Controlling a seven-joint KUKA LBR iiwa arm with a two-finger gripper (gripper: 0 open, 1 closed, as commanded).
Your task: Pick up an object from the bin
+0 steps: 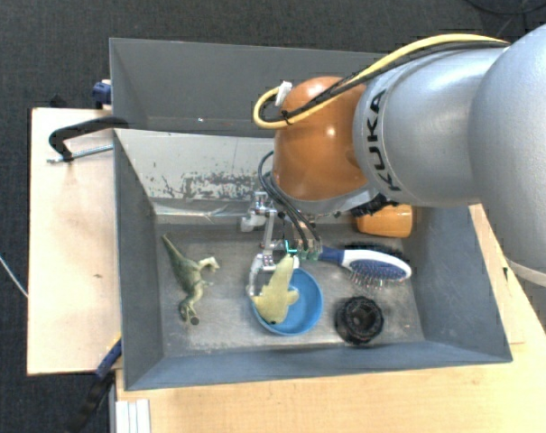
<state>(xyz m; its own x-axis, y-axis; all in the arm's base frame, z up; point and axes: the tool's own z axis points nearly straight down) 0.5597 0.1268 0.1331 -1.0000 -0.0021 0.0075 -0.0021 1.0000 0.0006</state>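
View from above of the grey bin [134,269], with the arm [453,115] reaching in from the right. The pincer [272,265] is hanging low over the middle of the bin floor, directly above the left part of a shallow blue dish [307,314]. A pale yellow, soft-looking lump [277,298] is lying in that dish, and its upper end is reaching up to the tip of the pincer. Whether the pincer is open or closed, and whether it is gripping the lump, cannot be told from this angle. A green toy dinosaur [191,283] is lying well to the left of the dish. A blue and white brush [374,265] is lying just to the right of the pincer, and a black round knob [357,319] is sitting beside the dish on its right. An orange block [387,220] is resting near the back wall, partly under the arm.
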